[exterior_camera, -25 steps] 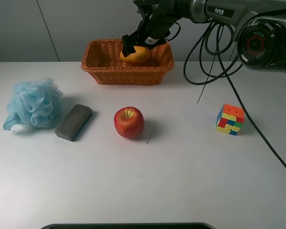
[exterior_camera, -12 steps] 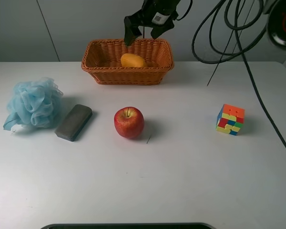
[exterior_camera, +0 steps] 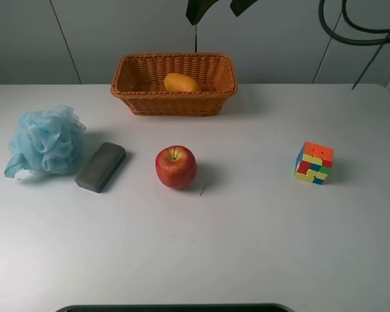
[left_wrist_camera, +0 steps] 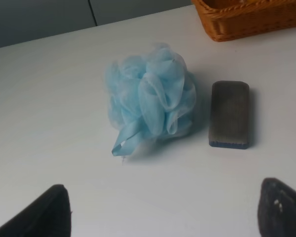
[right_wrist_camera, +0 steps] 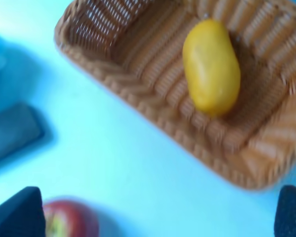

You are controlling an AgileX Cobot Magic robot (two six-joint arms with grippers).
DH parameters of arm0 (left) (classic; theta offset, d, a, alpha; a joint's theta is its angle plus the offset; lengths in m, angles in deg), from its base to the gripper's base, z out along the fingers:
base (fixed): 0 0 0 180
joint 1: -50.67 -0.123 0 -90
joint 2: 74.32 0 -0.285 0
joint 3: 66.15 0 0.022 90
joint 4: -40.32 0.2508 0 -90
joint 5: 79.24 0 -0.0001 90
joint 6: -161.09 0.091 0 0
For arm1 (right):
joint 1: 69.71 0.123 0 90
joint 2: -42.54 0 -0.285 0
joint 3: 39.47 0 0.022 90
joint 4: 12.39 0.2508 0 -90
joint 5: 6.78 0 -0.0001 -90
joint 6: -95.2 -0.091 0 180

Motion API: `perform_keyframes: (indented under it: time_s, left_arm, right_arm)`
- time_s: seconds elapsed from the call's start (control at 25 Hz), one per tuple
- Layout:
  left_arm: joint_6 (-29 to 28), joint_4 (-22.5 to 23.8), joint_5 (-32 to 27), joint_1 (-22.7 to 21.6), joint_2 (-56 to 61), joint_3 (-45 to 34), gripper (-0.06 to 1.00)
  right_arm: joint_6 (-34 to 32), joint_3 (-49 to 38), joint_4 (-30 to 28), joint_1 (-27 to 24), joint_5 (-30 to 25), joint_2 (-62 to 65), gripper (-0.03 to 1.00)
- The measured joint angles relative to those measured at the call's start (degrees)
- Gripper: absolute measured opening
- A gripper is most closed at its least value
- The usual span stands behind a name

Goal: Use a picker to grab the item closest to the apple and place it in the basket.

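Observation:
A red apple (exterior_camera: 176,166) stands on the white table (exterior_camera: 247,247). A yellow oval fruit (exterior_camera: 181,82) lies inside the wicker basket (exterior_camera: 140,102) at the back; it also shows in the right wrist view (right_wrist_camera: 211,66), with the basket (right_wrist_camera: 138,86) and the apple (right_wrist_camera: 69,220). My right gripper (exterior_camera: 218,6) is open and empty, high above the basket at the top edge of the exterior view; its dark fingertips (right_wrist_camera: 15,212) show wide apart. My left gripper (left_wrist_camera: 163,215) is open and empty, and out of the exterior view.
A grey block (exterior_camera: 101,166) lies left of the apple, and a blue bath pouf (exterior_camera: 44,140) lies further left; both show in the left wrist view, block (left_wrist_camera: 229,113) and pouf (left_wrist_camera: 150,101). A colourful cube (exterior_camera: 314,162) sits at the right. Black cables (exterior_camera: 364,32) hang at the top right.
My right gripper let go of the yellow fruit into the basket and rose up and away. The fruit now lies still in the basket.

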Motion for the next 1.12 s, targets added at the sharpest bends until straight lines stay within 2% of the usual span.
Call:
perform_keyframes:
  time_s: [0.28, 0.4, 0.68, 0.92, 1.12]
  left_arm:
    - [0.00, 0.00, 0.00, 0.00, 0.00, 0.00, 0.73]
    - [0.00, 0.00, 0.00, 0.00, 0.00, 0.00, 0.73]
    - [0.00, 0.00, 0.00, 0.00, 0.00, 0.00, 0.73]
    - [0.00, 0.00, 0.00, 0.00, 0.00, 0.00, 0.73]
    - [0.00, 0.00, 0.00, 0.00, 0.00, 0.00, 0.73]
  right_arm:
    - [-0.40, -23.14, -5.35, 0.00, -0.22, 23.81, 0.70]
    - [-0.80, -32.24, -5.78, 0.00, -0.34, 34.08, 0.70]
    - [-1.63, -48.08, -6.20, 0.00, -0.60, 55.20, 0.70]
    - [-4.95, -58.92, -6.20, -0.16, -0.60, 70.93, 0.70]
    - [-7.63, -68.41, -5.17, -6.79, -0.60, 84.07, 0.70]
